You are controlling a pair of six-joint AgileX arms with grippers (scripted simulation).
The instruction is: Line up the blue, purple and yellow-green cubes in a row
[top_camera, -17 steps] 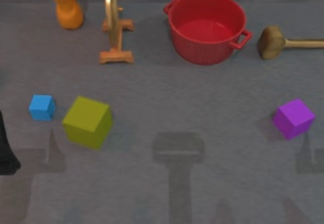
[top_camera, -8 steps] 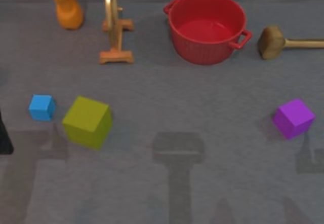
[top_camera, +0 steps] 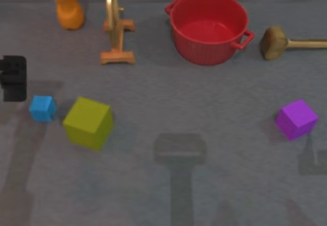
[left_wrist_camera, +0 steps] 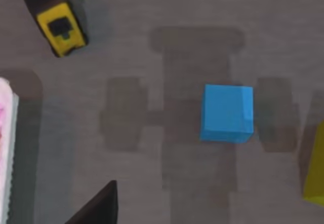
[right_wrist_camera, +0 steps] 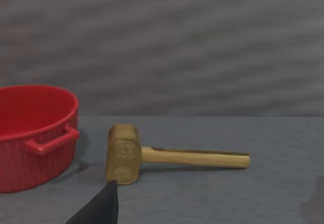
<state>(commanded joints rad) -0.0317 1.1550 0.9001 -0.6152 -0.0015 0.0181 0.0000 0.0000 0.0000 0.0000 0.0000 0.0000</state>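
The mallet [top_camera: 286, 43] handle is cut off at the table's right edge; the orange bottle [top_camera: 67, 3] top at the far edge.

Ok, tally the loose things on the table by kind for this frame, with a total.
Matte cubes: 3: sky-blue, olive yellow-green, vivid purple.
Orange plastic bottle: 1.
Wooden ring stand: 1.
Red ribbed pot: 1.
Wooden mallet: 1.
Yellow-black tape measure: 1.
Pink-and-white thing: 1.
Total: 9.

A bright sky-blue cube [top_camera: 42, 108], an olive yellow-green cube [top_camera: 88, 122] and a vivid purple cube [top_camera: 296, 118] are seen on a plain grey table [top_camera: 204, 103]. A red pot [top_camera: 208, 27], an orange bottle [top_camera: 67, 7], a tan wooden mallet [top_camera: 286, 43] and a golden-brown wooden stand [top_camera: 116, 26] are shown. The left arm's tool [top_camera: 14, 77] is black.
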